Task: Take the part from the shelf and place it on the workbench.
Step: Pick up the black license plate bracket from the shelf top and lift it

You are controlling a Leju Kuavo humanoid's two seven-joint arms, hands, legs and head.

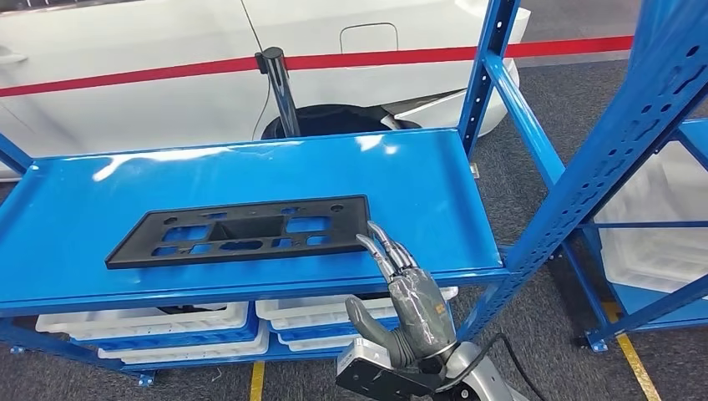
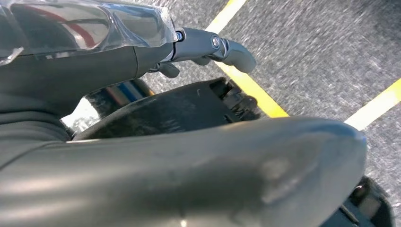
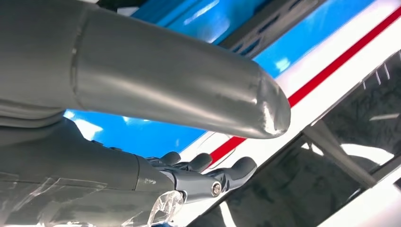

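A flat black plastic part [image 1: 242, 230] with several cut-outs lies on the blue shelf [image 1: 100, 192], long side across. My right hand [image 1: 405, 292] reaches up over the shelf's front edge, its fingers [image 1: 382, 246] stretched out and apart, tips just right of the part's right end. It holds nothing. In the right wrist view the right hand [image 3: 189, 175] shows its thumb and straight fingers, with a strip of the black part [image 3: 279, 21] on blue beyond. In the left wrist view my left hand [image 2: 208, 47] hangs over grey floor, fingers loosely extended, nothing in it.
Blue uprights [image 1: 601, 159] stand right of the shelf, and one [image 1: 488, 67] at its back right corner. White bins [image 1: 150, 326] sit on the lower level. A black post [image 1: 280, 88] with red tape and a white car [image 1: 167, 50] are behind. Yellow lines [image 2: 250, 85] mark the floor.
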